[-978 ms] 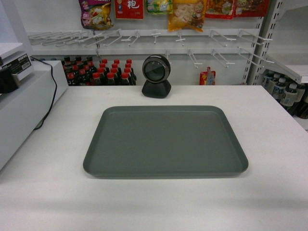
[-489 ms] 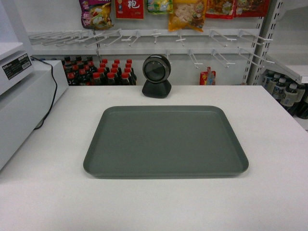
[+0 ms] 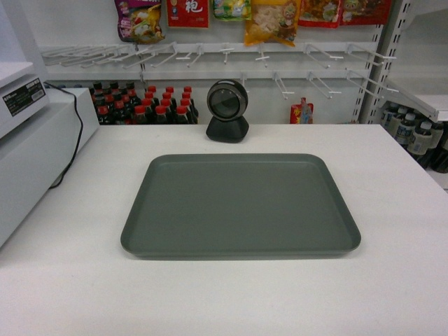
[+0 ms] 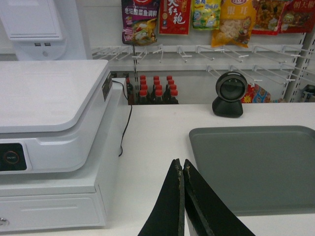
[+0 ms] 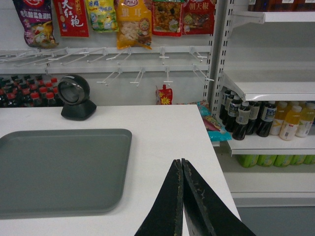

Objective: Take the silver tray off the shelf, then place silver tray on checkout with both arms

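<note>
The silver tray [image 3: 241, 206] lies flat and empty on the white checkout [image 3: 70, 280], square to me in the head view. Neither gripper shows in that view. My left gripper [image 4: 180, 162] is shut with nothing in it, hovering over the checkout [image 4: 157, 132] just left of the tray [image 4: 256, 167]. My right gripper [image 5: 181, 161] is likewise shut and empty, apart from the tray's [image 5: 59, 169] right rim, above the checkout [image 5: 167, 128]. A white shelf [image 5: 266, 86] with bottles stands to the right.
A black round scanner [image 3: 227, 110] stands just behind the tray. The white register machine [image 3: 28, 140] with a black cable sits on the left. Red-capped bottles [image 3: 143, 108] and hanging snack packs [image 3: 269, 21] fill the back wall. The counter's right edge [image 5: 224, 177] drops off.
A dark part of the left arm at the head view's left edge has gone out of sight. The tray has not moved.
</note>
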